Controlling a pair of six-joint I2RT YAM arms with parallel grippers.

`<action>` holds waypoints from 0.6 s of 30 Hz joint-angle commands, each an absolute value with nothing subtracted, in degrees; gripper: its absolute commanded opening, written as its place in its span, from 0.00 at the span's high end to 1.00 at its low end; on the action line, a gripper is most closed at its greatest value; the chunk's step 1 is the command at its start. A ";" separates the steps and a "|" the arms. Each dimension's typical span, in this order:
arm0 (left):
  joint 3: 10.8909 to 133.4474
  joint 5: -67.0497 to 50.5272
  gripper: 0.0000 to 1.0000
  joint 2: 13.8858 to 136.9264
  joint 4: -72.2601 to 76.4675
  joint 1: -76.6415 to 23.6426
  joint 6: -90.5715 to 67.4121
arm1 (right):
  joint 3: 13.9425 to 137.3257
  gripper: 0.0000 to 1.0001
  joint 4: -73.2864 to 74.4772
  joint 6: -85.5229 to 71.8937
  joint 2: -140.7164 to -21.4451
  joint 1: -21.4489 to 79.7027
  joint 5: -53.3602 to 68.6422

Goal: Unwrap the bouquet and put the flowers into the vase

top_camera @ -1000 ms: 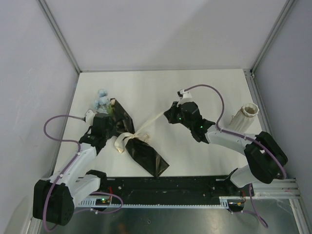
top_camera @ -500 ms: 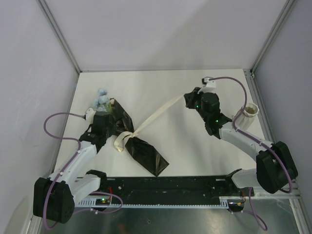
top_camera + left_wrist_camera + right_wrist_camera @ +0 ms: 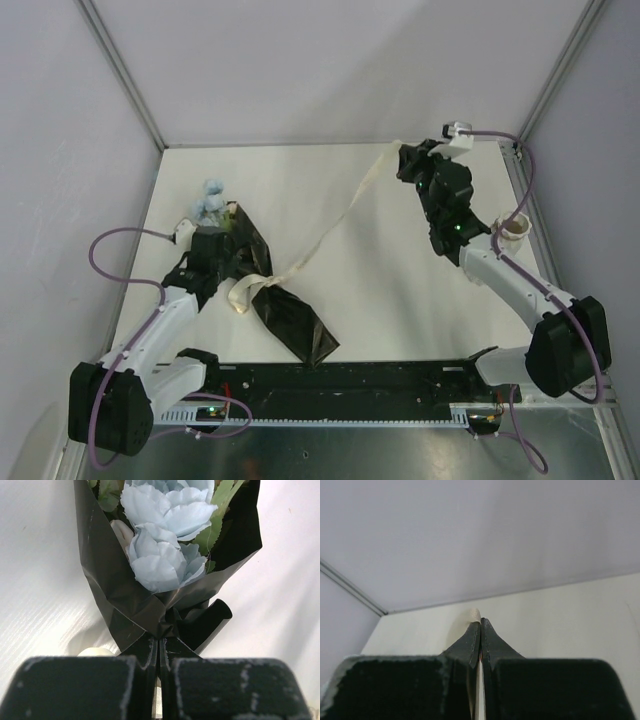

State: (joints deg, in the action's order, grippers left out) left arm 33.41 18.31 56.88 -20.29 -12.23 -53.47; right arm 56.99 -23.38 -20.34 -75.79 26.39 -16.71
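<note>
Top external: the bouquet (image 3: pixel 295 320) is pinned at the left of the desk (image 3: pixel 400 290) by the clamped left pincer (image 3: pixel 160 647). The ribbon (image 3: pixel 345 210), pinched by the right pincer (image 3: pixel 480 627), should be drawn steadily outward.

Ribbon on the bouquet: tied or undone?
Not free yet: the ribbon runs from the shut right gripper to the waist of the bouquet, where a loop lies. Whether the knot is loose, cannot tell.
</note>
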 commanded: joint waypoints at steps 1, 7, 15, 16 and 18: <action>36.79 19.76 1.00 57.06 -19.10 -11.81 -53.07 | 64.19 1.00 -23.16 -18.81 -80.40 26.16 -16.21; 36.15 18.39 1.00 55.91 -19.13 -11.82 -54.49 | 65.98 0.98 -16.59 -20.86 -87.24 26.47 -13.93; 35.23 14.93 1.00 55.13 -19.09 -11.79 -56.15 | 69.64 0.45 -0.21 -18.70 -88.50 32.32 -2.69; 35.28 14.63 1.00 55.16 -19.13 -11.78 -56.15 | 69.67 0.41 1.04 -18.14 -88.24 33.48 -1.83; 35.36 14.29 0.96 55.23 -19.13 -11.78 -56.16 | 69.65 0.35 2.44 -16.82 -88.13 36.14 1.54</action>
